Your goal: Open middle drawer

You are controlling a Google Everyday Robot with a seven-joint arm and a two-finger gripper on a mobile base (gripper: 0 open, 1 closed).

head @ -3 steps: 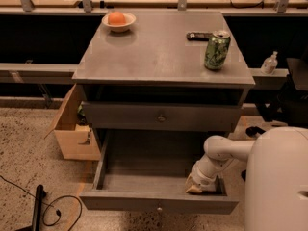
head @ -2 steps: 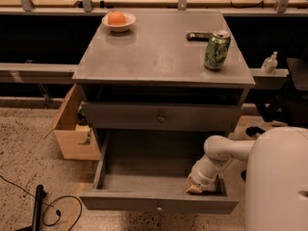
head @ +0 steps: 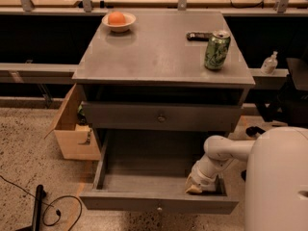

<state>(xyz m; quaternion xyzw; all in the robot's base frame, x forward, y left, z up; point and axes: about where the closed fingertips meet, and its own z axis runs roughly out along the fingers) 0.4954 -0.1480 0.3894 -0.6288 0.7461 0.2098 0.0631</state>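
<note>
Grey middle drawer (head: pixel 149 179) sits pulled well out of the cabinet (head: pixel 159 57), its front w/ the small knob nearest the camera. So the opening looks done, or as good as; at most a last bit of travel and getting the arm clear are left. Gripper (head: pixel 198 186) is down inside the drawer at its right front corner, touching or just behind the front wall; whether it's wide or narrow can't be told. Top drawer (head: pixel 161 117) is shut. On the cabinet top: can (head: pixel 216 49) and bowl (head: pixel 119 20) w/ an orange, well apart. Vs a sec ago: no visible change, drawer same way out, gripper in same spot.
</note>
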